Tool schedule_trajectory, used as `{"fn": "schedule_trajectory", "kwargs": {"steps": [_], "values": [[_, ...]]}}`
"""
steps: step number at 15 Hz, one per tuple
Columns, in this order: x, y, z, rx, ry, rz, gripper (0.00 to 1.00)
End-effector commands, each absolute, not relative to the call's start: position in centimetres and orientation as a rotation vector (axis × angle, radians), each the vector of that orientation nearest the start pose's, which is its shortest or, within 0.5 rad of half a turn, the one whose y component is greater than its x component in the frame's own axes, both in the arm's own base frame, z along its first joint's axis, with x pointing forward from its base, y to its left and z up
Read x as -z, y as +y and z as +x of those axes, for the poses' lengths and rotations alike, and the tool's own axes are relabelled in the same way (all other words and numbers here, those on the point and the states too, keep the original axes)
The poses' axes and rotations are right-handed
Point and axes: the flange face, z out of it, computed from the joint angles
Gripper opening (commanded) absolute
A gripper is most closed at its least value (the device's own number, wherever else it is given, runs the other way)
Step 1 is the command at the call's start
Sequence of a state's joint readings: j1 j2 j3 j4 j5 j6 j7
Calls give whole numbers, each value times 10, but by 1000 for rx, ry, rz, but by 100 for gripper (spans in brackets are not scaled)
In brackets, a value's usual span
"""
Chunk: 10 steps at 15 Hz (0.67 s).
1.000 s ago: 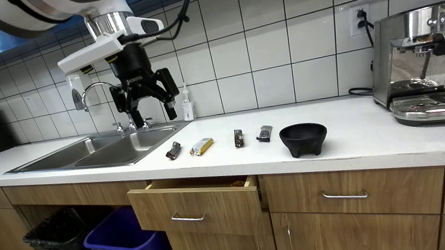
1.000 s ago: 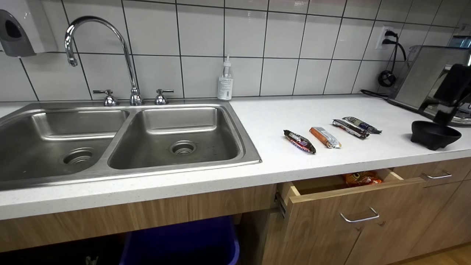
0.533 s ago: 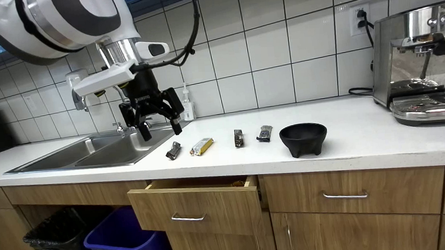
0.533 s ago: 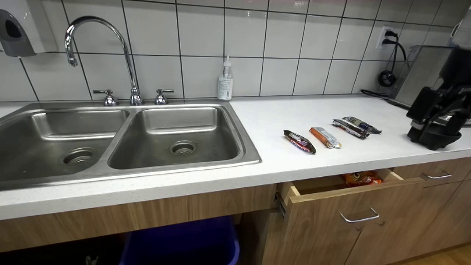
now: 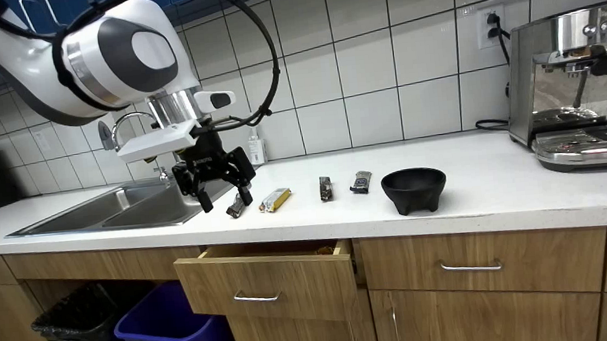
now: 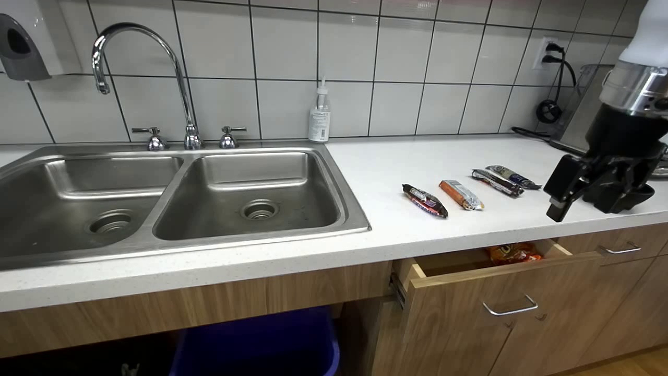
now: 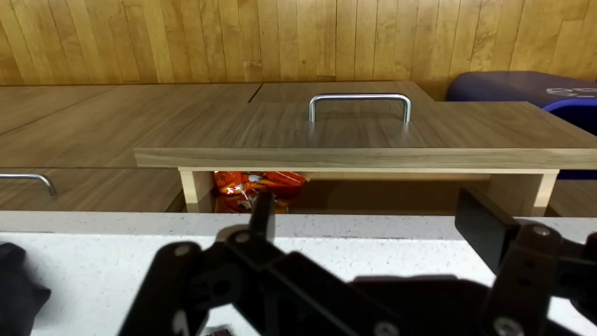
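Fingers point(image 7: 485, 231) spread wide, nothing gripped, above desk point(image 7: 102, 266). Wrist view, left to right: black bowl point(image 7: 14, 287) left of fingers, cut off; tiny brown bit point(image 7: 219, 332) under fingers, too cut off to tell; orange bag point(image 7: 235, 186) past fingers in pulled-out drawer point(image 7: 354, 157), part hidden; blue bin point(image 7: 508, 86) past fingers, to right, cut off. In exterior view, dark bar point(image 5: 234, 209) peeks out behind fingers.

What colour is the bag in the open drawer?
The bag is mostly orange-red, clearest in the wrist view.
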<state>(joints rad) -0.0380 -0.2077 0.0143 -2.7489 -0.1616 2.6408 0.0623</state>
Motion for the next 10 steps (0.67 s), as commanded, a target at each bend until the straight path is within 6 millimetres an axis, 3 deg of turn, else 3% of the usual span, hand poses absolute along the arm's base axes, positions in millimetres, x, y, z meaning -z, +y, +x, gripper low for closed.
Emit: {"fn": "schedule_trajectory", "kwargs": {"steps": [1, 10], "values": [[-274, -2, 409, 193, -68, -3237, 100], [-232, 3, 428, 188, -111, -3287, 100]]}}
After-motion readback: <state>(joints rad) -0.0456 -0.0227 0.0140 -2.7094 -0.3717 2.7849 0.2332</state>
